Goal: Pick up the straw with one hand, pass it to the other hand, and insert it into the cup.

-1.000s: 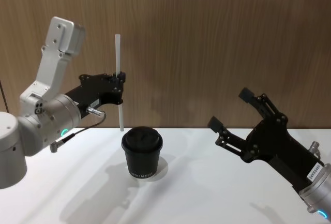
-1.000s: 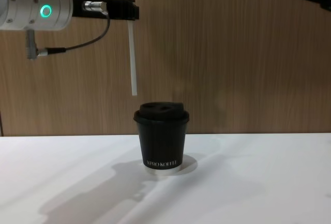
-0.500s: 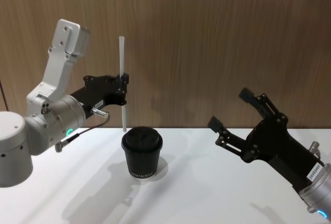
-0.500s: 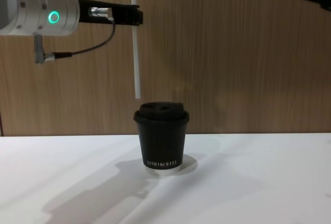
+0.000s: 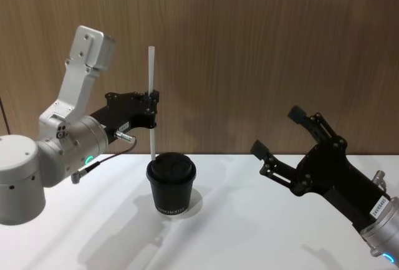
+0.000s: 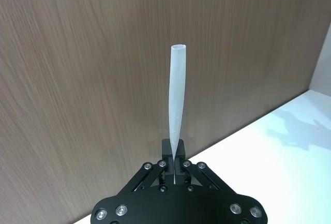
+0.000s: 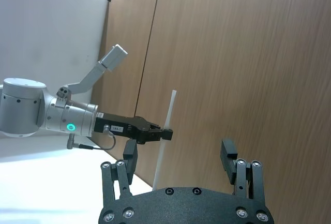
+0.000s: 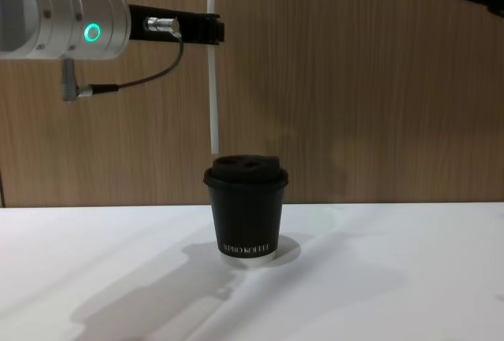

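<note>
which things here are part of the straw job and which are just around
Part of the job:
- straw, upright in the shut left gripper
- cup, lid on
- right gripper, open, apart from the cup

Just around:
- white table
- wood wall

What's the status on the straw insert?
Left gripper shut on straw, upright, tip just above cup lid, slightly left of it in chest view. Right gripper open, parked right. Nothing in the way.

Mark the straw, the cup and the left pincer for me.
straw [image 5: 151,70], head view, on the upper shaft above the grip.
cup [image 8: 246,215], chest view, on the black side wall.
left pincer [image 5: 151,103], head view, at the fingertips clamping the straw.
</note>
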Controlling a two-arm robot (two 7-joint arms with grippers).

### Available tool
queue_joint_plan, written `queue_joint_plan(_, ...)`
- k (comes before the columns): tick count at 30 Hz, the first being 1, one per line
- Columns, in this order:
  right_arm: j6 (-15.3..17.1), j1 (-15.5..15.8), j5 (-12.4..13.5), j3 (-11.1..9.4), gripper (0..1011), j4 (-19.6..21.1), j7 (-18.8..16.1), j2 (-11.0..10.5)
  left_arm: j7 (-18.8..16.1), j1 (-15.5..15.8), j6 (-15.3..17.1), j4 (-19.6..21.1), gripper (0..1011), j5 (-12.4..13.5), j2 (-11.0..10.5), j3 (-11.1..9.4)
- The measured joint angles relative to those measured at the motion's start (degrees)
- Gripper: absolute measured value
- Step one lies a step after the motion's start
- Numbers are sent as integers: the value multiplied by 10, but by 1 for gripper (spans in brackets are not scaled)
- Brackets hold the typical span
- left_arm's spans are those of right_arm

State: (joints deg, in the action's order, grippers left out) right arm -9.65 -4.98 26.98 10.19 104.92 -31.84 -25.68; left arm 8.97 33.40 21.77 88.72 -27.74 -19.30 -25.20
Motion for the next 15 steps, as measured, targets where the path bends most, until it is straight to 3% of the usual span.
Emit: queue_joint_plan(15, 0, 0, 0, 0, 1001, 0, 0, 0, 1, 7, -3, -15, 12, 14, 13, -6)
